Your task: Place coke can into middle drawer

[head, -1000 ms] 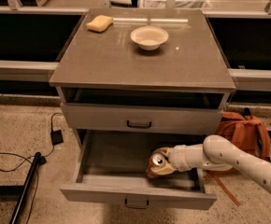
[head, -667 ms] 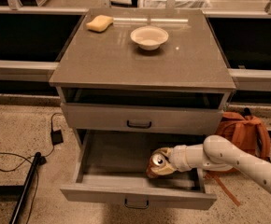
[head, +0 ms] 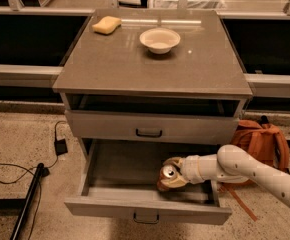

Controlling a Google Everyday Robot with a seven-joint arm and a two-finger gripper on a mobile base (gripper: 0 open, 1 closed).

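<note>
Gripper (head: 171,174) is down inside the pulled-out middle drawer (head: 144,204), right of centre, w/ its 2 fingers opening around the coke can (head: 167,179). 1 finger (head: 173,161) sits over the can's far side, the other at its near, lower side. Can is tilted, silver top facing up & toward the camera, body low behind the drawer's front panel. Can't tell whether it touches the drawer floor. White arm (head: 257,171) comes in from the right, over the drawer's right wall. Drawer's small dark handle (head: 146,217) is at centre of its front. Above it is the upper drawer front (head: 185,126) w/ its own handle. On the cabinet top (head: 135,69): white bowl (head: 159,39) at back centre, yellow sponge (head: 106,25) at back left, well apart. Orange backpack (head: 262,139) on the floor right of the cabinet, behind the arm. Black cable & adapter (head: 61,146) on the floor at left.
</note>
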